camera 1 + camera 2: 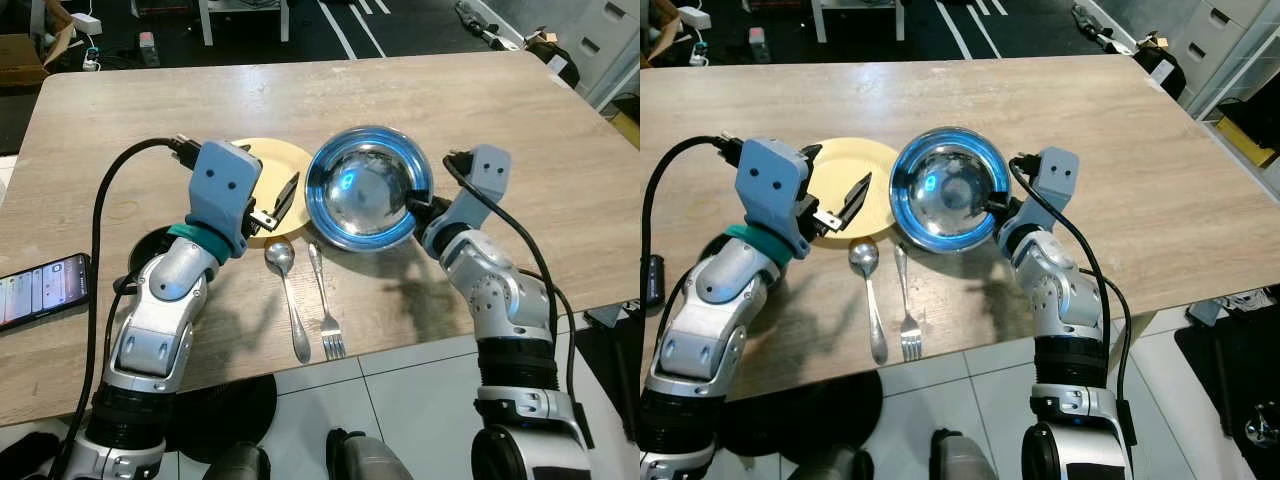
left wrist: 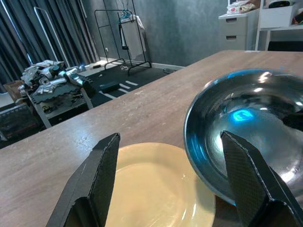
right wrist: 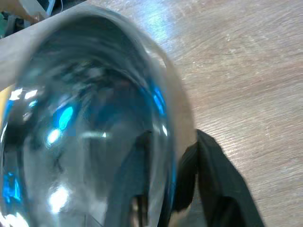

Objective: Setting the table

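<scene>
Setting table, midway by my read. My right gripper [image 1: 418,205] pinches rim of steel bowl [image 1: 368,187], one finger inside, one outside; bowl sits just beside yellow plate [image 1: 262,160], overlapping its edge. My left gripper [image 2: 170,189] spread wide, grasping nothing, plate between and below fingertips. Spoon [image 1: 285,290] and fork [image 1: 326,305] already laid side by side near table edge [image 1: 420,345]. Left, I judge: seat bowl on plate, release.

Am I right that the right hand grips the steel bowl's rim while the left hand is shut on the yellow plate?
Not quite. The left hand is open above the yellow plate, as the left wrist view shows. The right hand does grip the steel bowl by its rim.
</scene>
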### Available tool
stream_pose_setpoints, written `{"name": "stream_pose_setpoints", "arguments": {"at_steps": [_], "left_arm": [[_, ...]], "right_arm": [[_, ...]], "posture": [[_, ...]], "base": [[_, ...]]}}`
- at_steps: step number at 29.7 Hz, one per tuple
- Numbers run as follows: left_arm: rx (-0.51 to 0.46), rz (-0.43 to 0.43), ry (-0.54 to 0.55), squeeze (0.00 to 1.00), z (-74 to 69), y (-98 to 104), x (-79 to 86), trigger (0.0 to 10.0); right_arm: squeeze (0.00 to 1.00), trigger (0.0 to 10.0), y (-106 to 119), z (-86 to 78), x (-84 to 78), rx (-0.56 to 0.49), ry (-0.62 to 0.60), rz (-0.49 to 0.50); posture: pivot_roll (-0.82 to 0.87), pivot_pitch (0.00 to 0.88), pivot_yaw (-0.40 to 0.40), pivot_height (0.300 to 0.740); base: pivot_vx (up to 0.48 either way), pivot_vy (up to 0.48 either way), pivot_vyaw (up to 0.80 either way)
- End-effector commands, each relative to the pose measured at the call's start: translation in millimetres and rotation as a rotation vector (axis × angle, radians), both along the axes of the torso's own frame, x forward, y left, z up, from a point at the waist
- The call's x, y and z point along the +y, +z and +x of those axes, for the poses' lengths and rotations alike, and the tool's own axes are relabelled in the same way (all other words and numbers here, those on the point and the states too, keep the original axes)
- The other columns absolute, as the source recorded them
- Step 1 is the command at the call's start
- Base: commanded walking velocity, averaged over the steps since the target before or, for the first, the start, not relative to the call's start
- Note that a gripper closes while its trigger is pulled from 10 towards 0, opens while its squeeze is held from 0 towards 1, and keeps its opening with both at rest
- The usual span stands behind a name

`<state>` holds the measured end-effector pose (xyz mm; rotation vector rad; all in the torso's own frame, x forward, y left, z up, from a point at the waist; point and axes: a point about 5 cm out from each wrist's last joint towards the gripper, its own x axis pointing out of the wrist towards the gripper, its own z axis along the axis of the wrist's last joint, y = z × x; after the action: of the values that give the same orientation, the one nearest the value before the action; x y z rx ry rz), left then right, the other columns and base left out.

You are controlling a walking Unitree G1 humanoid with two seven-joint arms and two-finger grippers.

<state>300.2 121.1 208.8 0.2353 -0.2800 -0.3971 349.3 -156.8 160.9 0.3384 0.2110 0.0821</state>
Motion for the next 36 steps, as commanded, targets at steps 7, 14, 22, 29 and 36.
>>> {"name": "stream_pose_setpoints", "arguments": {"at_steps": [7,14,22,29,36], "left_arm": [[0.028,0.002,-0.016,0.0,-3.2,-4.2,-2.2,10.0],[0.03,0.0,-0.018,0.0,-3.0,-4.7,-2.6,10.0],[0.028,0.005,-0.014,0.0,-1.6,-5.9,-4.0,10.0],[0.028,0.0,0.003,0.0,-0.9,-6.7,-5.1,10.0],[0.036,-0.011,0.104,0.0,6.1,-9.8,-2.7,10.0]], "right_arm": [[1.0,10.0,6.7,-0.2,-6.1,-0.015,-0.013,0.018],[0.6,10.0,14.3,0.1,-10.0,-0.055,-0.03,0.016],[0.0,10.0,57.7,-17.4,-31.9,-0.385,-0.129,-0.112],[0.0,10.0,69.2,-33.4,-32.0,-0.526,-0.153,-0.194],[0.0,10.0,67.9,-54.1,-21.4,-0.639,-0.146,-0.305]], "posture": [[0.01,0.043,-0.021,0.74],[0.01,0.038,-0.019,0.74],[0.0,0.022,-0.011,0.74],[-0.01,0.017,0.003,0.74],[-0.02,0.014,0.012,0.74]], "base": [[0.0,0.0,0.0],[0.0,0.0,0.0],[0.0,0.0,0.0],[0.0,0.0,0.0],[0.0,0.0,0.0]]}}
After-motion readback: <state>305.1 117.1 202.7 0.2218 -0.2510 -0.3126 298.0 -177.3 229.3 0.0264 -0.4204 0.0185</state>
